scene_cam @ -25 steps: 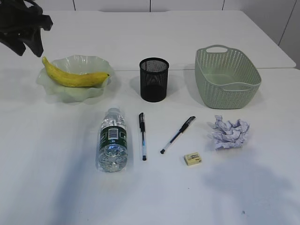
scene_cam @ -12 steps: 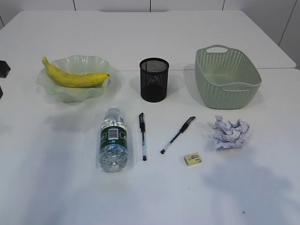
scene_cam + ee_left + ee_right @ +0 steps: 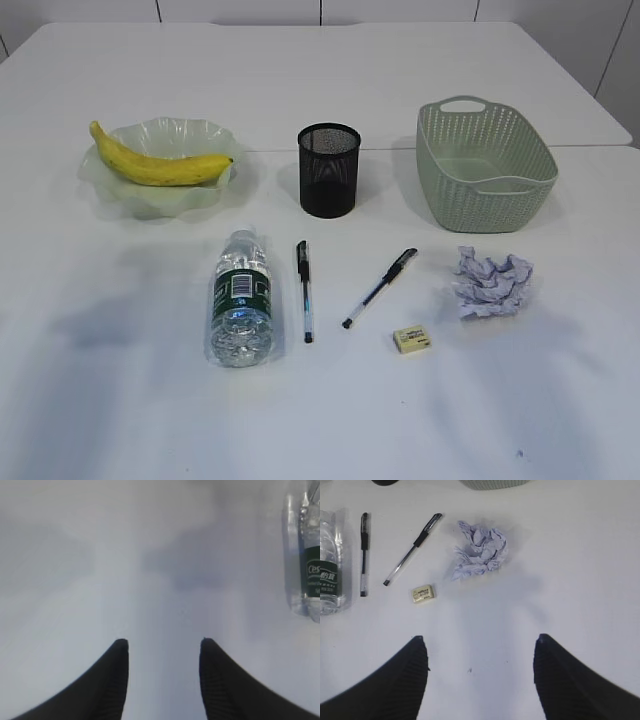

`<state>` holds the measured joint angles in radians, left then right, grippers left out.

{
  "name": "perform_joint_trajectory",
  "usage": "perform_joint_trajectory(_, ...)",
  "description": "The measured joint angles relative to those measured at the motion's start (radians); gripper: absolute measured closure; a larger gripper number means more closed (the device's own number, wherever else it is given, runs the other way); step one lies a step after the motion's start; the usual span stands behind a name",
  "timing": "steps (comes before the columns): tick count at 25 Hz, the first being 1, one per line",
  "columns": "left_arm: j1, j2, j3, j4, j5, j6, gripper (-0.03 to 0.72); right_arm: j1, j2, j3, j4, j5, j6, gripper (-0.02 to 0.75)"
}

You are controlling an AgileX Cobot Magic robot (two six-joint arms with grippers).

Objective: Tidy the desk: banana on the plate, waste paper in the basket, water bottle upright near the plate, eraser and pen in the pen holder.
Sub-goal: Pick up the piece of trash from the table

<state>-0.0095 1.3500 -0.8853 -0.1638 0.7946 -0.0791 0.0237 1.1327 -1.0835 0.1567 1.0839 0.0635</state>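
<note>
The banana (image 3: 155,165) lies on the pale green plate (image 3: 200,130) at the back left. The water bottle (image 3: 241,300) lies on its side; it also shows in the left wrist view (image 3: 302,555) and the right wrist view (image 3: 329,570). Two pens (image 3: 304,288) (image 3: 380,287), the yellow eraser (image 3: 411,339) and the crumpled paper (image 3: 489,283) lie on the table. The black mesh pen holder (image 3: 328,170) and green basket (image 3: 483,163) stand behind. My left gripper (image 3: 164,642) is open over bare table. My right gripper (image 3: 480,639) is open, above the table, short of the paper (image 3: 480,550) and eraser (image 3: 423,593).
The white table (image 3: 330,420) has a seam along its back part. Neither arm shows in the exterior view. Both pens also show in the right wrist view (image 3: 364,552) (image 3: 412,547).
The left arm, seen at the upper left a second ago, has drawn out of the exterior view to the left. The objects have not moved.
</note>
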Motion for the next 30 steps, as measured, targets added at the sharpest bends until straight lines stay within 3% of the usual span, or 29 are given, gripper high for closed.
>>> perform_joint_trajectory(9, 0.0, -0.004, 0.01, 0.006, 0.017, 0.0, 0.253, 0.013, 0.349, -0.136, -0.011, -0.002, -0.047, 0.244)
perform_joint_trajectory(24, 0.0, -0.004, 0.01, 0.006, 0.03, 0.0, 0.245, 0.07, 0.755, -0.311, -0.102, -0.088, -0.057, 0.242)
perform_joint_trajectory(30, 0.0, -0.004, 0.01, 0.006, 0.032, 0.0, 0.245, 0.074, 0.832, -0.347, -0.132, -0.128, -0.057, 0.192)
